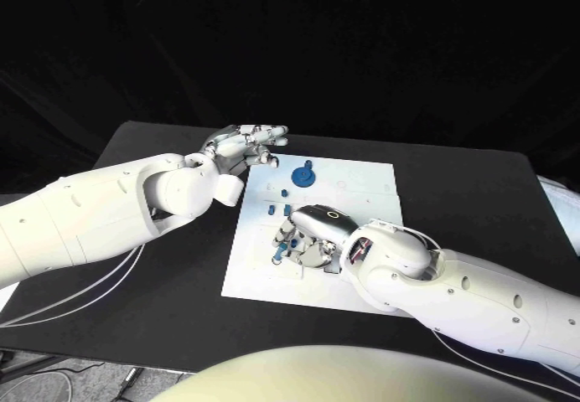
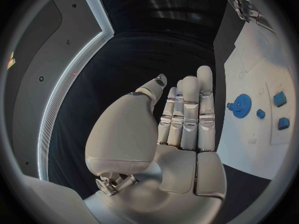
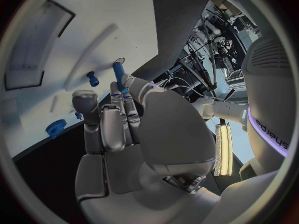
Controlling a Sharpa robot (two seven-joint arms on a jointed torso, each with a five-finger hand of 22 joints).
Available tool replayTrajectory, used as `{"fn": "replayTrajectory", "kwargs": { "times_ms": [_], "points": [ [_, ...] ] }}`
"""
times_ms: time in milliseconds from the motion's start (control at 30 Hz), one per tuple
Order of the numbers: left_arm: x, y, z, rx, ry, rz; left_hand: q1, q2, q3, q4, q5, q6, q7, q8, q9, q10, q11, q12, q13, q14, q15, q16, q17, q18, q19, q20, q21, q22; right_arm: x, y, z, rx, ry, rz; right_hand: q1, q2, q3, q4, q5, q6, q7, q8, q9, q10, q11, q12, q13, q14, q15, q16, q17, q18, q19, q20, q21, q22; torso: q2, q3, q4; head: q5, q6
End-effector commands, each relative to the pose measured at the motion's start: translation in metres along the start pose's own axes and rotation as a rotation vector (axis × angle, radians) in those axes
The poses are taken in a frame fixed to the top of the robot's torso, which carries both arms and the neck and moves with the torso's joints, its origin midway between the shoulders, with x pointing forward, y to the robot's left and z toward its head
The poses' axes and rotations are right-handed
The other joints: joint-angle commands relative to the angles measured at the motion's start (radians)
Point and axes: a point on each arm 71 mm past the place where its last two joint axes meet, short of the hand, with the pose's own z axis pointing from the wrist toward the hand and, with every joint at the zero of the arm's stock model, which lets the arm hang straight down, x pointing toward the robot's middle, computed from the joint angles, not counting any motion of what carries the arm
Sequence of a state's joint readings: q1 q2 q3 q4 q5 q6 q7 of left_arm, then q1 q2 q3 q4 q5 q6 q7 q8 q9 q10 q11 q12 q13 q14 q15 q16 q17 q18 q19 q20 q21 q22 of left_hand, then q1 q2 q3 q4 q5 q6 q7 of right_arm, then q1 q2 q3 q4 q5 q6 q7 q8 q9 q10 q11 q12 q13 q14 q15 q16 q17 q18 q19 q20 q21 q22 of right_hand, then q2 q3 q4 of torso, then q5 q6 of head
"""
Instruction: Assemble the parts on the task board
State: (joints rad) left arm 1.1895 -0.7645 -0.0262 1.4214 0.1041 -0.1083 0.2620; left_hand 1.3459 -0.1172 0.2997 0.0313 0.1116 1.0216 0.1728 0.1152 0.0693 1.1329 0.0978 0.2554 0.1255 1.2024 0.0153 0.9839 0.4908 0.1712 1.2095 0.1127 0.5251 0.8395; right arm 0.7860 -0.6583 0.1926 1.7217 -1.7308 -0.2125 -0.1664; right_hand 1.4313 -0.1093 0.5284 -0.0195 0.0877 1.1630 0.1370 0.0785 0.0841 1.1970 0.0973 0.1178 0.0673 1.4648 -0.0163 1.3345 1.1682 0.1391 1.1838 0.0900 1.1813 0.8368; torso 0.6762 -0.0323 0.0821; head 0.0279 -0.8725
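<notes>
Blue peg point(image 3: 117, 73) pinched in the right hand point(image 1: 317, 237): lower it upright, gently, into the task board point(image 1: 363, 188); left hand point(image 1: 245, 145), spread empty, stays clear.

white task board point(image 1: 363, 180) lies flat; blue gear point(image 1: 303, 176) stands near its far edge.

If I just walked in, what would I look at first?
Probably the robot's silver right hand, pressed down over small blue parts on the white task board in the middle of the black table. Next, the round blue gear near the board's far edge, beside the silver left hand, which holds nothing.
</notes>
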Motion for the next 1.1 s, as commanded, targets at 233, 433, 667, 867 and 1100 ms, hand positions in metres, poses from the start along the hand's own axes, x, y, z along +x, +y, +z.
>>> {"fn": "replayTrajectory", "kwargs": {
  "times_ms": [233, 433, 667, 867, 1100],
  "points": [
    [0.002, 0.000, 0.001, 0.006, 0.020, -0.002, 0.007, 0.005, -0.007, 0.000, -0.001, -0.005, 0.001, 0.007, -0.001, -0.009, 0.000, 0.007, 0.001, -0.007, 0.002, 0.003, -0.001, 0.011, 0.005, 0.005, -0.004, -0.001, 0.008, 0.003, -0.001, -0.005, 0.050, -0.027, 0.013, 0.011, -0.002, -0.005, 0.001, -0.003, 0.005, -0.006, -0.001, 0.034, -0.026, 0.002, 0.002, 0.040, 0.004, 0.005, -0.001, 0.004, -0.008, 0.001, 0.004, -0.002, 0.000, -0.0008, 0.0006, 0.002, 0.000],
    [0.002, 0.000, 0.000, 0.005, 0.020, -0.002, 0.007, 0.005, -0.007, 0.000, -0.001, -0.005, 0.001, 0.007, -0.001, -0.009, 0.000, 0.007, 0.001, -0.007, 0.002, 0.003, -0.001, 0.011, 0.005, 0.005, -0.004, -0.001, 0.007, 0.005, -0.001, -0.005, 0.035, -0.045, 0.013, 0.011, -0.002, -0.005, 0.001, -0.003, 0.005, -0.006, -0.001, 0.034, -0.026, 0.002, 0.002, 0.040, 0.004, 0.005, -0.001, 0.004, -0.008, 0.001, 0.004, -0.002, 0.000, -0.0009, -0.0003, 0.002, 0.000],
    [0.002, 0.000, 0.000, 0.004, 0.020, -0.003, 0.007, 0.005, -0.007, 0.000, -0.001, -0.005, 0.001, 0.007, -0.001, -0.009, 0.000, 0.007, 0.001, -0.007, 0.002, 0.003, -0.001, 0.011, 0.005, 0.005, -0.004, -0.001, 0.007, 0.004, -0.001, 0.007, 0.029, -0.076, 0.012, 0.010, -0.002, -0.006, 0.001, -0.002, 0.004, -0.005, -0.001, 0.035, -0.027, 0.002, 0.002, 0.040, 0.004, 0.005, -0.001, 0.003, -0.008, 0.001, 0.005, 0.000, 0.000, -0.0011, 0.0009, 0.001, 0.000],
    [0.002, 0.000, 0.000, 0.004, 0.021, -0.003, 0.007, 0.005, -0.007, 0.000, -0.001, -0.005, 0.001, 0.007, -0.001, -0.009, 0.000, 0.007, 0.001, -0.007, 0.002, 0.003, -0.001, 0.011, 0.005, 0.005, -0.004, -0.001, 0.010, 0.004, 0.000, 0.018, 0.038, -0.102, 0.008, 0.008, -0.004, -0.006, 0.001, -0.002, 0.004, -0.006, -0.001, 0.034, -0.026, 0.001, 0.002, 0.040, 0.004, 0.004, -0.002, 0.004, -0.009, 0.001, 0.005, -0.001, 0.000, -0.0010, 0.0003, 0.001, 0.000],
    [0.002, 0.000, 0.000, 0.003, 0.021, -0.003, 0.007, 0.005, -0.007, 0.000, -0.001, -0.005, 0.001, 0.007, -0.001, -0.009, 0.000, 0.007, 0.001, -0.007, 0.002, 0.003, -0.001, 0.011, 0.005, 0.005, -0.004, -0.001, 0.018, 0.006, 0.002, 0.022, 0.062, -0.118, -0.023, -0.007, -0.011, -0.001, 0.008, -0.028, 0.012, -0.017, -0.008, -0.002, -0.015, -0.026, -0.004, 0.038, 0.013, 0.001, -0.010, 0.005, -0.021, 0.008, -0.001, -0.013, 0.000, -0.0016, 0.0012, 0.002, 0.000]
  ]
}}
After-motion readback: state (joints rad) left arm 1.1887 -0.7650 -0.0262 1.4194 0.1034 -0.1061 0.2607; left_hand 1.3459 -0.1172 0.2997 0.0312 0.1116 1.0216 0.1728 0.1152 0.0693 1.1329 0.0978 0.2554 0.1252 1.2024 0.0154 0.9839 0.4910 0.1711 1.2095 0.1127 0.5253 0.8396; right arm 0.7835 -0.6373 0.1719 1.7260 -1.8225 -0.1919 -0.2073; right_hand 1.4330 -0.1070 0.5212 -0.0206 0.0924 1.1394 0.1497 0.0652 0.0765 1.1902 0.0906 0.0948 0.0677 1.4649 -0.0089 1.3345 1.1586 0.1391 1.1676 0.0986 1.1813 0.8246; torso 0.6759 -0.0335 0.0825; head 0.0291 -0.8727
